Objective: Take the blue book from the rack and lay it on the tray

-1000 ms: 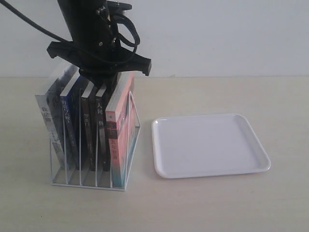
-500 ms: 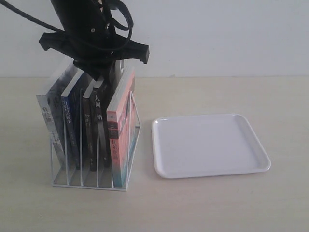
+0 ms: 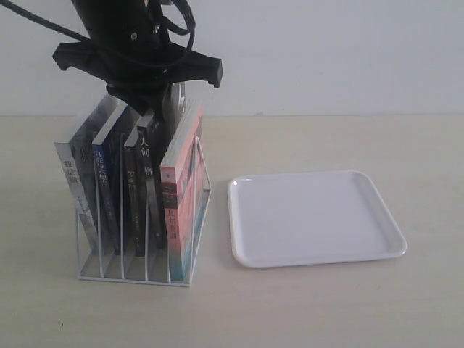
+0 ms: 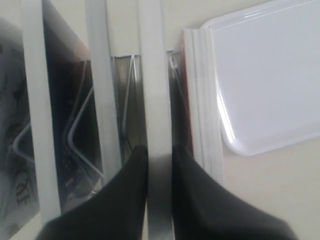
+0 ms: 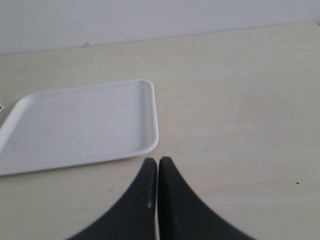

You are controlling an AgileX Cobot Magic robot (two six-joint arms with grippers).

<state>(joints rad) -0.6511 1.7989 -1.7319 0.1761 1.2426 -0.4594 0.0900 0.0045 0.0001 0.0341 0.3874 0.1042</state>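
The white wire rack (image 3: 200, 156) holds several upright books. My left gripper (image 3: 148, 101) hangs over it, shut on the top page edge of a book (image 4: 155, 75). That book stands right beside the pink-and-teal book (image 3: 180, 210) and looks like the black-spined one with white lettering (image 3: 150, 174), now raised and tilted. The blue book (image 3: 105, 181), with its blue spine, stands second from the left in the rack, untouched. The white tray (image 3: 319, 259) lies to the right of the rack. My right gripper (image 5: 158, 161) is shut on nothing above the table beside the tray (image 5: 80, 125).
A grey-covered book (image 3: 76, 181) leans at the rack's left end, and another black-spined book (image 3: 130, 188) stands third. A white wall rises behind the table. Bare tabletop (image 3: 326, 312) lies in front of the tray and rack.
My left gripper has risen a little and drifted left. The gripped book's top has come up with it and now shows above the pink-and-teal book.
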